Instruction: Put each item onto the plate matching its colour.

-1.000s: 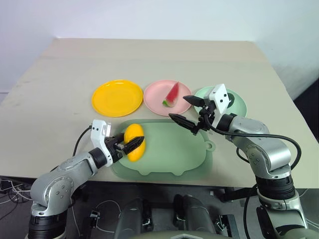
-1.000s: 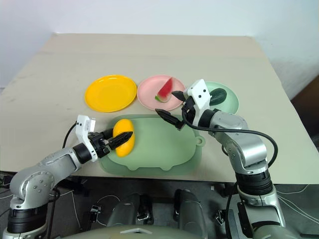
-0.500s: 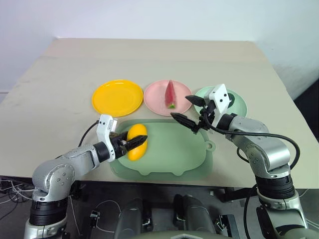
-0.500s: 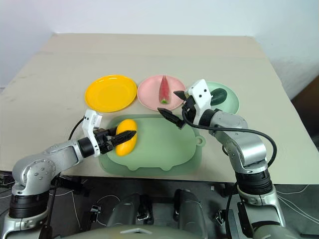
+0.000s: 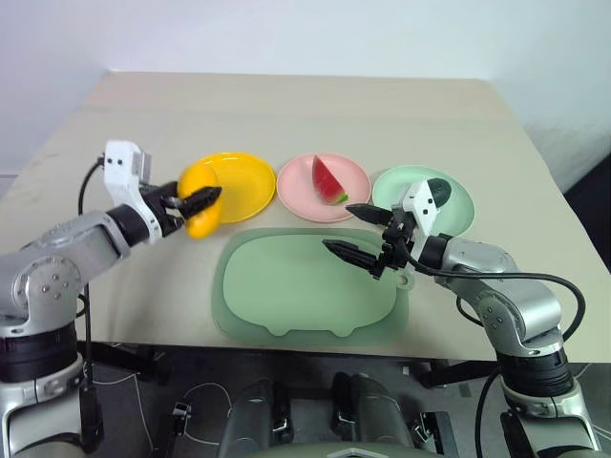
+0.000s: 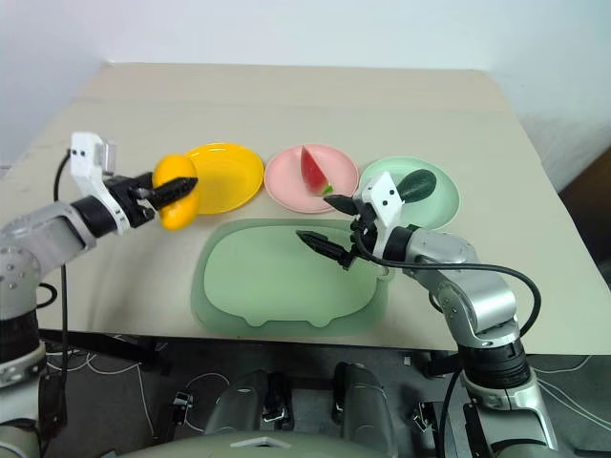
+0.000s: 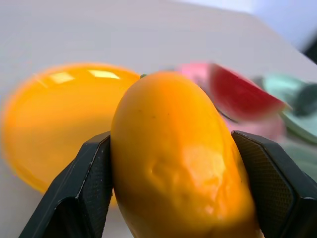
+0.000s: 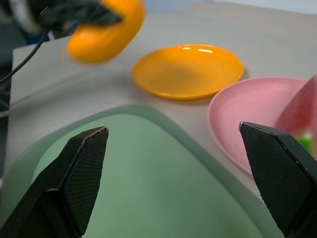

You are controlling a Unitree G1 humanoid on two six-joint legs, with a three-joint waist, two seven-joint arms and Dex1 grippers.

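From the head camera, the left gripper (image 5: pixel 196 202) is clamped tight on the yellow mango (image 5: pixel 200 221), carrying it in the air at the near left edge of the yellow plate (image 5: pixel 239 181). The right gripper (image 5: pixel 351 231) hangs with its fingers spread wide and nothing between them, above the right part of the pig-shaped tray (image 5: pixel 286 291). Just beyond that gripper sits the pink plate (image 5: pixel 320 196) with the watermelon wedge (image 5: pixel 327 179) on it; to its right and slightly beyond, the mint green plate (image 5: pixel 449 194) holds the dark avocado (image 5: pixel 436 188).

In the left wrist view, the mango (image 7: pixel 178 158) sits squeezed between the two black fingers (image 7: pixel 84 188), with the yellow plate (image 7: pixel 54 119) past the fingertips and the watermelon wedge (image 7: pixel 242 96) further off to one side.

In the right wrist view, the fingers (image 8: pixel 74 173) stand far apart over the tray (image 8: pixel 148 183), empty. Ahead of them lie the yellow plate (image 8: pixel 188 69) and pink plate (image 8: pixel 242 119), and the mango (image 8: pixel 106 32) floats beyond.
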